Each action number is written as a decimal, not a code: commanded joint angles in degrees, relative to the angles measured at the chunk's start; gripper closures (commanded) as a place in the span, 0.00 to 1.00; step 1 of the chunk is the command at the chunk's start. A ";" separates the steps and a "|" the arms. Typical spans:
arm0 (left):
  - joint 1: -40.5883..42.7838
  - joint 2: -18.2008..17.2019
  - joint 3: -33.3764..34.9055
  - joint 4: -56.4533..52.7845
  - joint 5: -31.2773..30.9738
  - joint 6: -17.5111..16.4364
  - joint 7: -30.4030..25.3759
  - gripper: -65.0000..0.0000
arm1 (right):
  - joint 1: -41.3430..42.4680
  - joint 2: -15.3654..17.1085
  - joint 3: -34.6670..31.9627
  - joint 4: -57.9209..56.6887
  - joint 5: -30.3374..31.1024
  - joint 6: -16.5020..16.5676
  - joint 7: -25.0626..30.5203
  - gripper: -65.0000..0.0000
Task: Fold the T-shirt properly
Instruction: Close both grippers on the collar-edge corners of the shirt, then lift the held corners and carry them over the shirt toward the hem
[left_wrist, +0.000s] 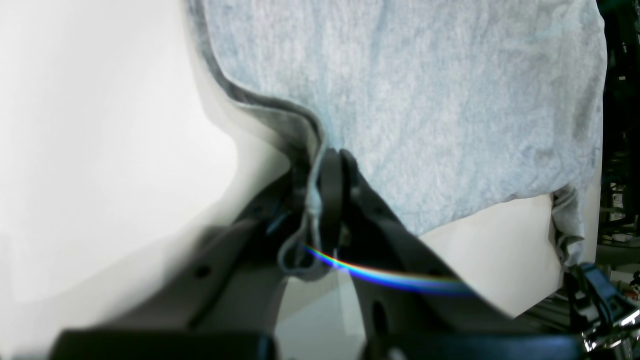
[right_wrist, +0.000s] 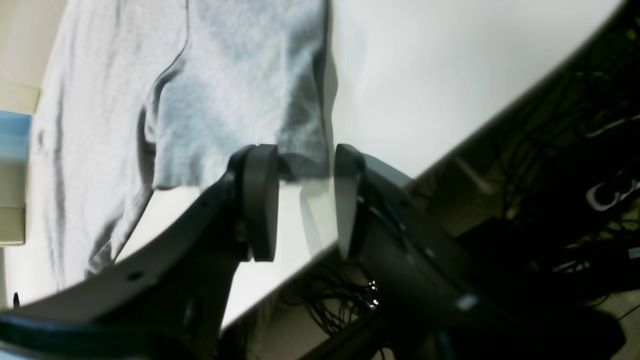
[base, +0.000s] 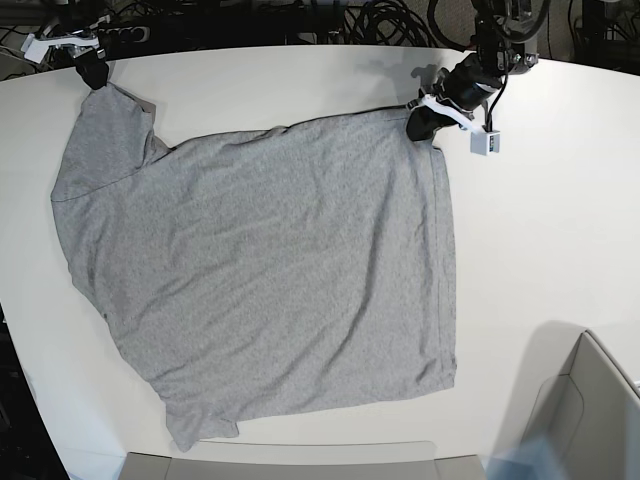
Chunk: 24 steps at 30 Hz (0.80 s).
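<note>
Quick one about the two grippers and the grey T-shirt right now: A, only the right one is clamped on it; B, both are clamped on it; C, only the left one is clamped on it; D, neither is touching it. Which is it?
C: the left gripper pinches the T-shirt at its edge, while the right gripper stands open with a gap between its pads.

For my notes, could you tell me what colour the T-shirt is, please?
Heather grey T-shirt; clearest in the base view.
</note>
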 joint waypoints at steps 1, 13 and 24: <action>0.53 -0.40 -0.03 0.17 1.50 1.04 1.42 1.00 | 0.89 0.14 0.40 0.30 -0.14 -0.05 -2.41 0.69; 0.44 -0.40 -0.03 0.17 1.50 1.04 1.42 1.00 | 8.45 -2.67 6.99 -3.04 -0.14 -3.22 -21.75 0.69; 0.18 -0.40 -0.56 0.17 1.15 0.87 1.42 1.00 | 8.18 -2.32 8.75 -4.18 -0.14 -3.22 -24.65 1.00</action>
